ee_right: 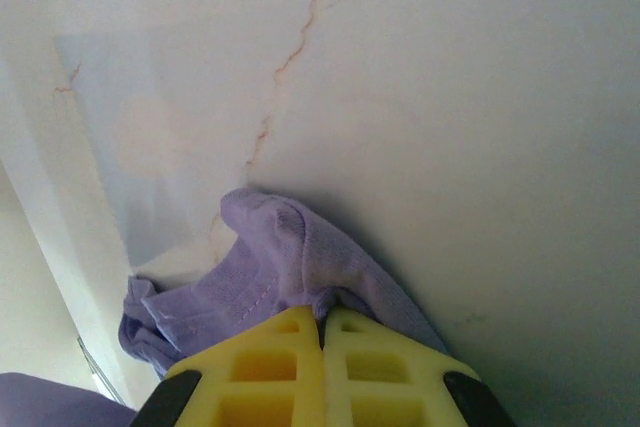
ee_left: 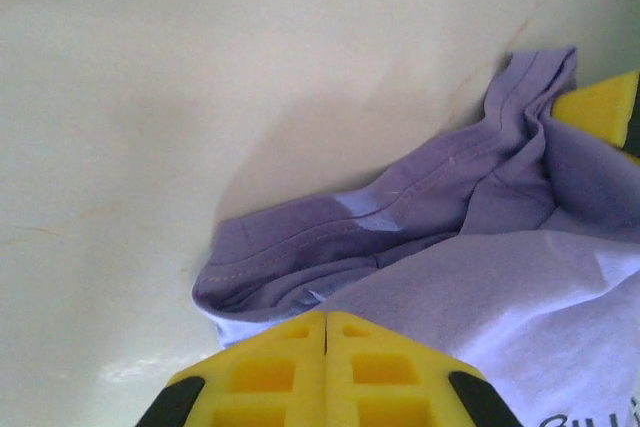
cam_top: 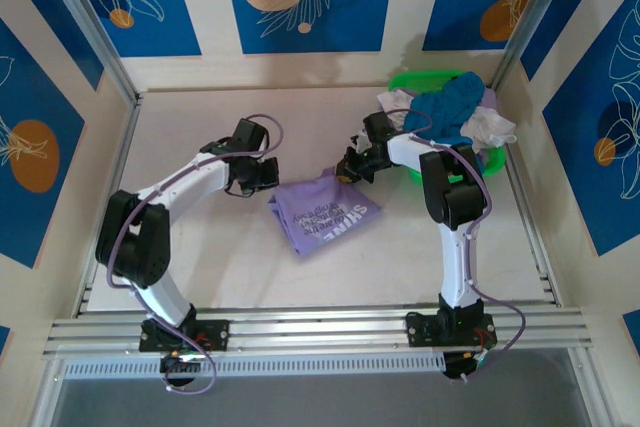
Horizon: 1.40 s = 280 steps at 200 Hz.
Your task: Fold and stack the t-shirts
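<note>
**A:** What takes up the most room?

**B:** The pale table (cam_top: 200, 247). The purple shirt (cam_top: 322, 212) lies mostly flat about mid-table, between the two arms, with its far edge drawn up to both grippers.

**A:** And the other laundry?

**B:** It is at the far right in a green basket (cam_top: 420, 77). A teal shirt (cam_top: 445, 112) and a white shirt (cam_top: 495, 129) are heaped over the basket and hide most of it.

**A:** The grippers?

**B:** The left gripper (cam_top: 262, 173) is at the purple shirt's far left corner. In its wrist view the yellow fingers (ee_left: 270, 367) are pressed together, with the hem pinched under their tips. The right gripper (cam_top: 352, 165) is at the far right corner, and its fingers (ee_right: 380, 367) are clamped on a purple fold. Both wrist views cut the fingers off at the bottom edge.

**A:** Any writing?

**B:** There are white block letters on the purple shirt, upside down from above. The largest word looks like "SHINE", though I can't be sure. The smaller lines are too fine to read. The left wrist view crops the lettering at its bottom right corner.
</note>
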Each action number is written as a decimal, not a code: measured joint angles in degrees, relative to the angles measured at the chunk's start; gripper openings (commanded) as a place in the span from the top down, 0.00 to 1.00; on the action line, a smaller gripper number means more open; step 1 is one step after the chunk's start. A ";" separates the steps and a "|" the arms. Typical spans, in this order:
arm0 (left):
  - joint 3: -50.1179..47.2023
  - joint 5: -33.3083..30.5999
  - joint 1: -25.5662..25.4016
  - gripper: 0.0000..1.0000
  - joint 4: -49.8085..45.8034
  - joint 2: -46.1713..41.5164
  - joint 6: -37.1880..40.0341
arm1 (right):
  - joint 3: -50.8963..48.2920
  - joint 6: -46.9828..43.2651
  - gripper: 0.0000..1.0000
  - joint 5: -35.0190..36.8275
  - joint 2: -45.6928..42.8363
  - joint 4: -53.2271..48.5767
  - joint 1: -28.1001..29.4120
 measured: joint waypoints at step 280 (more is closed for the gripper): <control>23.52 4.79 6.93 1.00 13.51 25.16 4.28 | -2.75 -1.31 1.00 0.07 -2.71 -5.79 -3.15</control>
